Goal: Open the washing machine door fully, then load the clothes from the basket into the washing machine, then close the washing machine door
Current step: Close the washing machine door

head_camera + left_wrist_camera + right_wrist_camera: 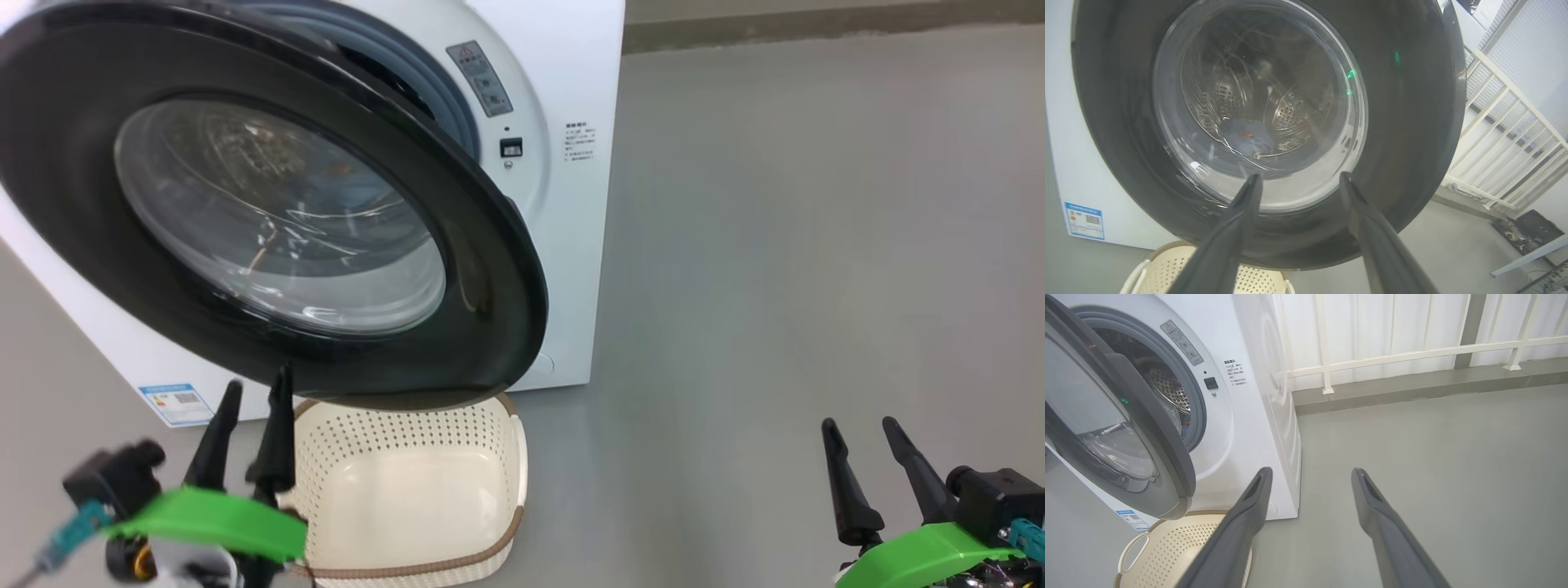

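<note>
Clothes (1247,136) in, so I'd push door (73,163) rim squarely w/ L gripper (260,378) (apart, empty) till latched; R gripper (859,423) apart too.

The washing machine door (269,204) overhangs the basket (408,429) and mostly covers the drum (1167,390).

Left end effector (260,377), right end effector (859,422): both spread

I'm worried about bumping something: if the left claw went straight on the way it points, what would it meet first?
The door: in the left wrist view the left claw points at the lower glass of its window. It looks close, though depth is unclear.
</note>
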Controlling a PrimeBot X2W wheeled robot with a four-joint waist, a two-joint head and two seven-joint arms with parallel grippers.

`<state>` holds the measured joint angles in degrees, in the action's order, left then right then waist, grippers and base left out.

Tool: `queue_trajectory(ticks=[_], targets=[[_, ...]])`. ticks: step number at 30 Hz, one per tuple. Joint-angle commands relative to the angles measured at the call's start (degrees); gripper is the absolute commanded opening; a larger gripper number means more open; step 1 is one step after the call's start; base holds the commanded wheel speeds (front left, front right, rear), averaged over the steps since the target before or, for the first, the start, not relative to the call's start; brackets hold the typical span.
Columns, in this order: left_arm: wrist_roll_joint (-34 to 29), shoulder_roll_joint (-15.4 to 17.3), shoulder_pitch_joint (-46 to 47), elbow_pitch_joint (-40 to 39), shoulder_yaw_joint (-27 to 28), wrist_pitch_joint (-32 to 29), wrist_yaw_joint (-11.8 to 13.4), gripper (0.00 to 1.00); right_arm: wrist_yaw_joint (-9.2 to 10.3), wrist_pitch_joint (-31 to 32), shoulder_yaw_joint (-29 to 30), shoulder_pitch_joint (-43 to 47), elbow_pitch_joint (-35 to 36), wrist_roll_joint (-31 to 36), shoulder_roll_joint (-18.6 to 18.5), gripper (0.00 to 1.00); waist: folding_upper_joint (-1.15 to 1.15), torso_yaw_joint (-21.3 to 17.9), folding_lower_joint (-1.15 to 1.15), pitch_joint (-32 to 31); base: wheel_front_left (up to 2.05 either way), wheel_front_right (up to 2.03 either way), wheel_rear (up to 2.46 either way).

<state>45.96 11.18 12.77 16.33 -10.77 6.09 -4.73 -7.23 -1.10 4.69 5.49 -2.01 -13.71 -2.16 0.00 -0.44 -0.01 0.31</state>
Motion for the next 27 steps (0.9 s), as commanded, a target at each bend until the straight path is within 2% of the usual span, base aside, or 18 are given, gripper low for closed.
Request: queue_trajectory(ticks=[1,4,7,13,19,27], targets=[[-4.03,2.08,-0.71,-2.38,1.17,3.20,2.13,1.00,-0.25,0.29,-1.58,-0.40,2.04,0.60,-0.72,1.00,0.00,0.49,0.01,-0.66,0.00,0.00,0.00],[-10.06,3.08,-3.67,-3.34,-0.15,6.19,5.59,1.00,-0.25,0.69,-1.90,-0.17,2.43,1.05,-0.72,1.00,0.00,0.62,0.01,-0.98,0.00,0.00,0.00],[-14.38,3.59,-6.58,-5.04,-0.89,7.72,8.00,1.00,-0.25,1.06,-2.16,0.06,2.72,1.42,-0.72,1.00,0.00,0.69,0.01,-1.23,0.00,0.00,0.00],[-18.35,3.53,-11.09,-8.34,-1.08,8.58,10.60,1.00,-0.25,1.51,-2.03,0.62,3.12,1.76,-0.72,1.00,0.00,1.08,0.01,-1.54,0.00,0.00,0.00],[-20.43,3.01,-14.81,-11.90,-1.38,8.78,12.10,1.00,-0.25,1.81,-1.95,1.10,3.48,1.82,-0.72,1.00,0.00,1.58,0.01,-1.38,0.00,0.00,0.00],[-21.01,2.89,-15.50,-12.58,-1.50,8.83,12.39,1.00,-0.25,2.07,-2.13,1.01,3.78,1.85,-0.72,1.00,0.00,1.92,0.01,-1.14,0.00,0.00,0.00]])
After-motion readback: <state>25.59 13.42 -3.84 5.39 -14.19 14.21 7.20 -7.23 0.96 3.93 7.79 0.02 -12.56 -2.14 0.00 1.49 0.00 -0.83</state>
